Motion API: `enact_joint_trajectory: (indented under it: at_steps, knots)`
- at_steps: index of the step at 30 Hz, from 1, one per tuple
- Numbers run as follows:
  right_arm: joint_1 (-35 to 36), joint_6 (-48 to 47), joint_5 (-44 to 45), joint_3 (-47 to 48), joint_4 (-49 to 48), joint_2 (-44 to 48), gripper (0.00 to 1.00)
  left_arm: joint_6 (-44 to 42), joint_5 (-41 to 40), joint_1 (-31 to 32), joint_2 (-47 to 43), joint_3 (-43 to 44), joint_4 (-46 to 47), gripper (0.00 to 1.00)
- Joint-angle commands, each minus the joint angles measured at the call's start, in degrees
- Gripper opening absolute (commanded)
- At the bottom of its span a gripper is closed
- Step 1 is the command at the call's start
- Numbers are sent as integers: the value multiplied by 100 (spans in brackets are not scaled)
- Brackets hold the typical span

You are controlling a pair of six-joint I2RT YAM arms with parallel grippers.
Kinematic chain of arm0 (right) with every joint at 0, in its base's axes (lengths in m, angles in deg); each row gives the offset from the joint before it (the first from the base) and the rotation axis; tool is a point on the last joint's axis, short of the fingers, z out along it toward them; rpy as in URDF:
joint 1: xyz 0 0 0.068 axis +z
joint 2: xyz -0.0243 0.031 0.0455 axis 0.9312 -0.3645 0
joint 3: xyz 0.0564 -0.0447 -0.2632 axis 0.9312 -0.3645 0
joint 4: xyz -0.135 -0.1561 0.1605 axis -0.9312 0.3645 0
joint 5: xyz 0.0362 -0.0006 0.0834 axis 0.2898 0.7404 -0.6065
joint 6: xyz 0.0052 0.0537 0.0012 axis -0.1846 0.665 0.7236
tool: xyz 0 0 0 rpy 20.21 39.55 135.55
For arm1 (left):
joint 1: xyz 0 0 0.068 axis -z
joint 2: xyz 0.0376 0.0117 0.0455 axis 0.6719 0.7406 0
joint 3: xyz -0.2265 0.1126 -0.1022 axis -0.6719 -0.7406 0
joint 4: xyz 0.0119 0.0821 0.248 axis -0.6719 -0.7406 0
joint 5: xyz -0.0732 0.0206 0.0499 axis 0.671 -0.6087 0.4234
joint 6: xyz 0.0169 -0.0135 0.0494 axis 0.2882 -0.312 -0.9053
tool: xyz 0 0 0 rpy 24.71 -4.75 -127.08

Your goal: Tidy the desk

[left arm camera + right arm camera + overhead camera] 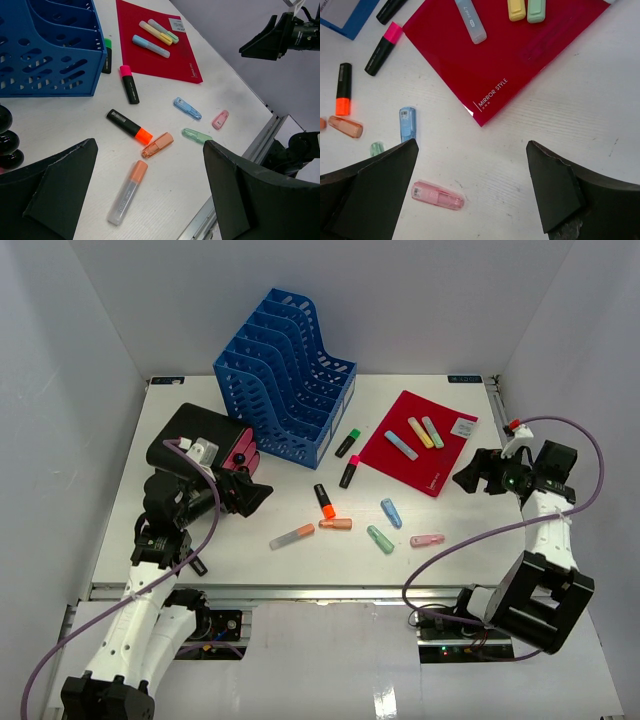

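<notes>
Top, desk (250,570): white top, fills mid view, all items lie on it.
Top, L gripper (248,492): released, jaws wide, nothing held; over desk's left side, beside black case (190,435).
Top, R gripper (466,478): released, empty; just right of red folder (432,466).
Top, rack (285,375): blue, upright, far left-centre.
L wrist, orange-cap marker (129,125): flat on desk, apart from fingers.
R wrist, pink pen (437,195): flat on desk, near folder corner, untouched.
</notes>
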Motion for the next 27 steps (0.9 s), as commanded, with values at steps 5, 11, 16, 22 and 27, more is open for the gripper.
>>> enact_joint_trajectory:
  at_steps: [5,11,16,22,27]
  knots:
    - [-146,1647,-179,302,-1363,-1291,95,-6,-41,36,-134,30,-61,98]
    - [66,2659,19,808,-2063,-2691,79,-36,-123,36,-140,24,-82,98]
    - [400,2902,559,1019,-2585,-3252,78,-61,-122,36,14,47,-72,98]
    - [531,3302,906,1439,-2840,-4045,73,-89,-177,36,44,38,-87,98]
    - [531,3481,1036,1509,-2962,-4387,67,-98,-167,36,108,47,-87,98]
